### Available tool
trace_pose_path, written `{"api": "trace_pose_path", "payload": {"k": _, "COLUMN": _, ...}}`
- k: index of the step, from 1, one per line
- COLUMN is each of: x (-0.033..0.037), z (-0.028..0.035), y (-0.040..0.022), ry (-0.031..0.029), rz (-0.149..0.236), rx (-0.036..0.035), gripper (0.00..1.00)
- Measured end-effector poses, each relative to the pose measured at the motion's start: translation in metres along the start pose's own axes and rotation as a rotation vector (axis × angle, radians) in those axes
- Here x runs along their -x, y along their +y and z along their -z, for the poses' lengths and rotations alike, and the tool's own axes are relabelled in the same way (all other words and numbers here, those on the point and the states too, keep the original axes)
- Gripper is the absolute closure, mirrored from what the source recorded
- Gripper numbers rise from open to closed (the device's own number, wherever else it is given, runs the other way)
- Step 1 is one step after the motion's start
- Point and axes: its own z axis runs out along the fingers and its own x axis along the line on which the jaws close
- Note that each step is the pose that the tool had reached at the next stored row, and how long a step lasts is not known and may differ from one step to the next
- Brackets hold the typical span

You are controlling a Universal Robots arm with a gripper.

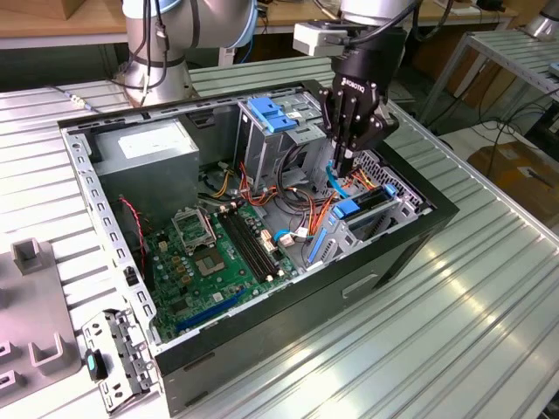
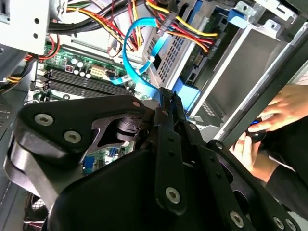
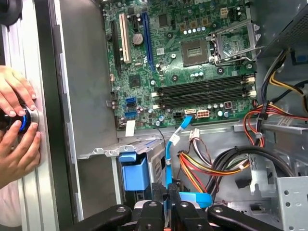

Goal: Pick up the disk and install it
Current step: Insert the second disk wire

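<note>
On the ribbed metal counter lies one open black computer case. Toward the exterior view's left sits its green motherboard, studded with slots. Further right, one black gripper hangs over the drive bay, its fingers pressed together on the thin blue cable. In the first wrist view, two hands rest at the case's edge.

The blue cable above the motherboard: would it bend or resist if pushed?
Probably it bends: the blue cable hangs in a loose loop. Likely light, being thin and flat. It might snag the coloured wires beside it.
</note>
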Motion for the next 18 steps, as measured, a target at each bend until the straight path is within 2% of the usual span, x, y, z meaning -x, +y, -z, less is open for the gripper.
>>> {"api": "trace_pose_path", "payload": {"k": 3, "x": -0.0027, "z": -0.0008, "y": -0.0004, "ry": -0.0035, "rz": -0.005, "rx": -0.0192, "gripper": 0.84}}
{"api": "trace_pose_path", "payload": {"k": 5, "x": -0.0037, "z": -0.0010, "y": -0.0005, "ry": -0.0065, "rz": -0.012, "rx": -0.0433, "gripper": 0.84}}
{"api": "trace_pose_path", "payload": {"k": 6, "x": -0.0043, "z": -0.0013, "y": -0.0006, "ry": -0.0092, "rz": -0.017, "rx": -0.0629, "gripper": 0.84}}
{"api": "trace_pose_path", "payload": {"k": 7, "x": -0.0048, "z": -0.0016, "y": -0.0006, "ry": -0.0111, "rz": -0.020, "rx": -0.0755, "gripper": 0.84}}
{"api": "trace_pose_path", "payload": {"k": 8, "x": -0.0051, "z": -0.0019, "y": -0.0006, "ry": -0.0120, "rz": -0.022, "rx": -0.0814, "gripper": 0.84}}
{"api": "trace_pose_path", "payload": {"k": 11, "x": -0.0070, "z": -0.0034, "y": -0.0009, "ry": -0.0132, "rz": -0.023, "rx": -0.0853, "gripper": 0.84}}
{"api": "trace_pose_path", "payload": {"k": 12, "x": -0.0100, "z": -0.0047, "y": -0.0012, "ry": -0.0188, "rz": -0.024, "rx": -0.0864, "gripper": 0.84}}
{"api": "trace_pose_path", "payload": {"k": 18, "x": -0.0220, "z": -0.0093, "y": -0.0029, "ry": -0.0432, "rz": -0.027, "rx": -0.0960, "gripper": 0.84}}
